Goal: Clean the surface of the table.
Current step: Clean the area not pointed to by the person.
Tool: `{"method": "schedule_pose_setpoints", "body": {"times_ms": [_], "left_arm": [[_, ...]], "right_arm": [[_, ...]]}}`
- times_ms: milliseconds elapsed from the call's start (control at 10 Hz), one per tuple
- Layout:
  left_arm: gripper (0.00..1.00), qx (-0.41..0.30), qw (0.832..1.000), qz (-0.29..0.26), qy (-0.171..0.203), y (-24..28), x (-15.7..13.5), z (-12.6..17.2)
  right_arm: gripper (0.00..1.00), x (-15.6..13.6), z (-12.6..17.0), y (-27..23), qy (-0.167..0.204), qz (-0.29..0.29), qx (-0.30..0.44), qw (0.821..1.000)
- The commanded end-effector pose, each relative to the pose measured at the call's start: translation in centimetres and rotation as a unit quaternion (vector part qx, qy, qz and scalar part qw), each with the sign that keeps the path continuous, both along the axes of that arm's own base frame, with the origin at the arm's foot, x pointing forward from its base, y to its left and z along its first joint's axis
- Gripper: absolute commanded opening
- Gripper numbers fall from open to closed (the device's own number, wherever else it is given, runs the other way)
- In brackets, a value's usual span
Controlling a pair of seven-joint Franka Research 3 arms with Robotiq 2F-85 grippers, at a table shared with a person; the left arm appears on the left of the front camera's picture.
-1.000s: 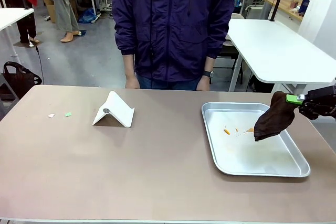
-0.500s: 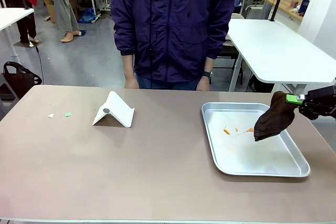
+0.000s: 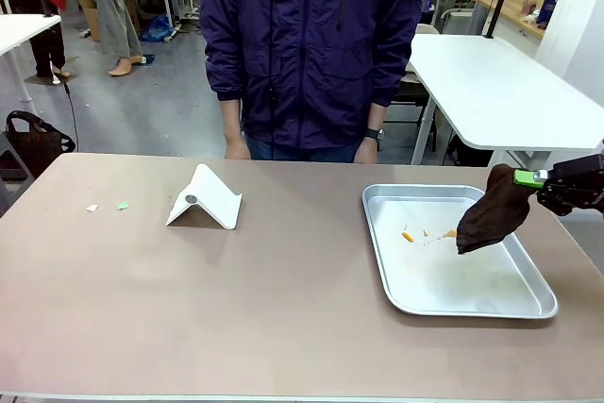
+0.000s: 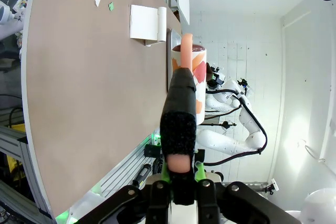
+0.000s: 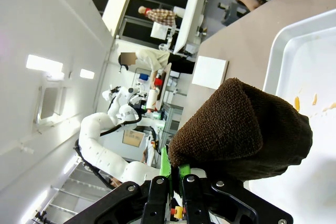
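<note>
Worktop (image 3: 283,299) spans the front view, person standing at its far edge. Paper scraps (image 3: 92,208) far left, white folded stand (image 3: 204,198) left of middle, metal tray (image 3: 472,280) right, orange crumbs (image 3: 408,235) inside. Right gripper (image 3: 528,177) pinches brown cloth (image 3: 491,209) hanging over tray. Left gripper (image 4: 178,169) clamps black-and-pink tool (image 4: 178,114).

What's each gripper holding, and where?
Right gripper: brown cloth, pinched at its upper end. Left gripper: pink-handled tool, by its black grip.

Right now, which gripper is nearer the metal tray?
Right: the right gripper hangs beside the metal tray, at its right rim; the left gripper is off the table, far away.
</note>
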State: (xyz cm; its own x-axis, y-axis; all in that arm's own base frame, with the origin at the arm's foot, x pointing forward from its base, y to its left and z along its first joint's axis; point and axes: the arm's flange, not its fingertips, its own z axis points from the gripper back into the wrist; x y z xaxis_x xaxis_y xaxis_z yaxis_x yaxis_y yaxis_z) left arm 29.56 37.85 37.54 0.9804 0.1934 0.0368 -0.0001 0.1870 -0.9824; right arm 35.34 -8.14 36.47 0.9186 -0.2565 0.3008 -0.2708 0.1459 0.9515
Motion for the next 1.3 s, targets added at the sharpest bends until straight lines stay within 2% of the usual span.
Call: {"method": "schedule_pose_setpoints", "body": {"times_ms": [0, 100, 200, 400, 600, 800, 900, 1100, 1200], "left_arm": [[0.18, -0.003, 1.0, 0.005, 0.002, -0.2, -0.2, 0.5], [0.18, -0.003, 1.0, 0.005, 0.002, -0.2, -0.2, 0.5], [0.18, -0.003, 1.0, 0.005, 0.002, -0.2, -0.2, 0.5], [0.18, -0.003, 1.0, 0.005, 0.002, -0.2, -0.2, 0.5], [0.18, -0.003, 1.0, 0.005, 0.002, -0.2, -0.2, 0.5], [0.18, -0.003, 1.0, 0.005, 0.002, -0.2, -0.2, 0.5], [0.18, -0.003, 1.0, 0.005, 0.002, -0.2, -0.2, 0.5], [0.18, -0.003, 1.0, 0.005, 0.002, -0.2, -0.2, 0.5], [0.18, -0.003, 1.0, 0.005, 0.002, -0.2, -0.2, 0.5]], "right_arm": [[0.0, -0.2, 0.6, -0.1, 0.002, 0.001, -0.003, 1.0], [0.07, 0.0, 0.0, 0.0, 0.0, 0.0, 0.0, 1.0], [0.07, -0.1, 1.8, 1.0, -0.005, -0.003, -0.078, 0.997], [0.07, 1.4, 4.6, 2.6, 0.002, -0.011, -0.204, 0.979], [0.07, 2.6, 5.8, 3.3, 0.014, -0.017, -0.278, 0.96], [0.07, 4.1, 5.8, 3.9, 0.067, -0.003, -0.419, 0.905], [0.07, 5.0, 5.8, 4.3, 0.074, 0.016, -0.455, 0.887], [0.07, 7.5, 4.1, 5.0, 0.084, 0.012, -0.521, 0.849], [0.07, 8.8, 2.6, 5.3, 0.07, 0.016, -0.525, 0.848]]}}
